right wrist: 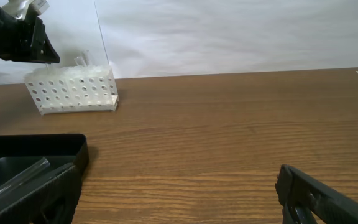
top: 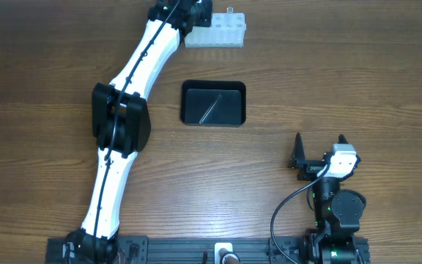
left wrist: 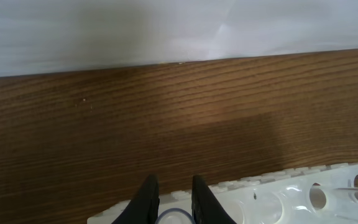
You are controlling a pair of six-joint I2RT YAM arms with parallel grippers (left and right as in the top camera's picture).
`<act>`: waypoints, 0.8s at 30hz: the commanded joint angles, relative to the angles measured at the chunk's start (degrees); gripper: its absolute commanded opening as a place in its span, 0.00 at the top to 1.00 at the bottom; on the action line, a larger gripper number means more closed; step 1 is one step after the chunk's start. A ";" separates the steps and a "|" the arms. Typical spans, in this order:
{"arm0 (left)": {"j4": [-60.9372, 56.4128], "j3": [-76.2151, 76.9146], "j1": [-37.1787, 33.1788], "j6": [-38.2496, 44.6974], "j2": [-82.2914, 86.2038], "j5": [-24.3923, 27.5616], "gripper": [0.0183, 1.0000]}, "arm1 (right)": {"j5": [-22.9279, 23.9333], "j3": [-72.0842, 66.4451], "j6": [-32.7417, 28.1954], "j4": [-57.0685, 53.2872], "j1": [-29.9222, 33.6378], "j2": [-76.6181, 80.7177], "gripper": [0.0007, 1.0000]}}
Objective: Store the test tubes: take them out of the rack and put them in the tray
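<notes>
Closest to the left wrist lens, found the left gripper (left wrist: 173, 180) drawn narrow, its two dark fingers (left wrist: 146, 200) apparently pinching the clear rim of a test tube (left wrist: 166, 213) that stood in the white rack (left wrist: 291, 193). Saw rim fill the gap between the jaws, roughly centred, with empty holes running along the rack beside it.

From above, placed that gripper over the rack's 9 o'clock end. Noted a second tube (top: 229, 10) upright toward the rack's 1 o'clock corner. Found the black tray (top: 189, 103) at 6 o'clock from the rack, near but apart, with one loose tube (top: 211, 110) lying slantwise inside. Found the right gripper (top: 319, 139) at about 4 o'clock from the tray, well apart, jaws spread wide on nothing.

Judged the step in hand to be the pull from the rack. Called for a straight lift along the tube's own axis, held steady until the bottom cleared its hole; any sideways lean likely to tip or drag so light a rack. Called next for a carry toward 6 o'clock and a low release beside the tube in the tray, not onto it.
</notes>
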State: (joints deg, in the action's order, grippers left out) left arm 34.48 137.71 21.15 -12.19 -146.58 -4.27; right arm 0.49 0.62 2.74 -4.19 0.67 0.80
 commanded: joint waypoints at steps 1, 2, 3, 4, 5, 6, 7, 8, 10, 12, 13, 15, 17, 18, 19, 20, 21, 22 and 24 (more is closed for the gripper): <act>1.07 0.42 -0.42 0.24 1.95 0.55 0.95 | -0.46 -0.31 -0.26 -0.20 0.33 -0.52 0.01; 1.16 0.42 -0.44 0.24 2.32 0.55 0.96 | -0.46 -0.31 -0.26 -0.20 0.33 -0.52 0.01; 1.14 0.42 -0.44 0.24 2.67 0.55 0.95 | -0.46 -0.31 -0.26 -0.20 0.33 -0.52 0.01; 1.11 0.42 -0.42 0.24 2.99 0.55 0.96 | -0.46 -0.31 -0.26 -0.20 0.33 -0.52 0.01; 1.11 0.42 -0.42 0.24 3.39 0.55 0.96 | -0.46 -0.31 -0.26 -0.20 0.33 -0.52 0.01; 1.11 0.42 -0.42 0.24 3.82 0.55 0.96 | -0.46 -0.31 -0.26 -0.20 0.33 -0.52 0.01; 1.11 0.42 -0.44 0.24 4.20 0.55 0.96 | -0.46 -0.31 -0.26 -0.20 0.33 -0.52 0.01; 1.11 0.42 -0.42 0.24 4.55 0.55 0.96 | -0.46 -0.31 -0.26 -0.20 0.33 -0.52 0.01; 1.11 0.42 -0.39 0.26 5.60 0.52 0.97 | -0.46 -0.31 -0.26 -0.20 0.33 -0.52 0.01; 1.07 0.42 -0.39 0.28 6.56 0.52 0.97 | -0.46 -0.31 -0.26 -0.20 0.33 -0.52 0.01; 1.07 0.42 -0.39 0.33 7.04 0.52 0.97 | -0.46 -0.31 -0.26 -0.20 0.33 -0.52 0.01; 1.09 0.42 -0.39 1.60 8.07 0.55 0.97 | -0.46 -0.31 -0.26 -0.20 0.33 -0.52 0.01; 1.09 0.42 -0.39 2.95 9.22 0.55 0.98 | -0.46 -0.31 -0.26 -0.20 0.33 -0.52 0.01; 1.16 0.42 -0.39 3.06 9.86 0.50 0.98 | -0.46 -0.31 -0.26 -0.20 0.33 -0.52 0.01; 1.29 0.42 -0.39 3.06 10.73 0.52 0.98 | -0.46 -0.31 -0.26 -0.20 0.33 -0.52 0.01; 1.36 0.42 -0.39 3.06 11.43 0.52 0.98 | -0.46 -0.31 -0.26 -0.20 0.33 -0.52 0.01; 1.53 0.42 -0.39 3.06 12.28 0.52 0.98 | -0.46 -0.31 -0.26 -0.20 0.33 -0.52 0.01; 1.75 0.42 -0.39 3.06 13.20 0.52 0.98 | -0.46 -0.31 -0.26 -0.20 0.33 -0.52 0.01; 2.47 0.42 -0.39 3.04 15.32 0.52 0.98 | -0.46 -0.31 -0.26 -0.20 0.33 -0.52 0.01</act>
State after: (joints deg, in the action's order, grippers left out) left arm 36.62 137.71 21.12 -10.22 -136.53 -4.29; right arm 0.49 0.62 2.76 -4.19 0.67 0.80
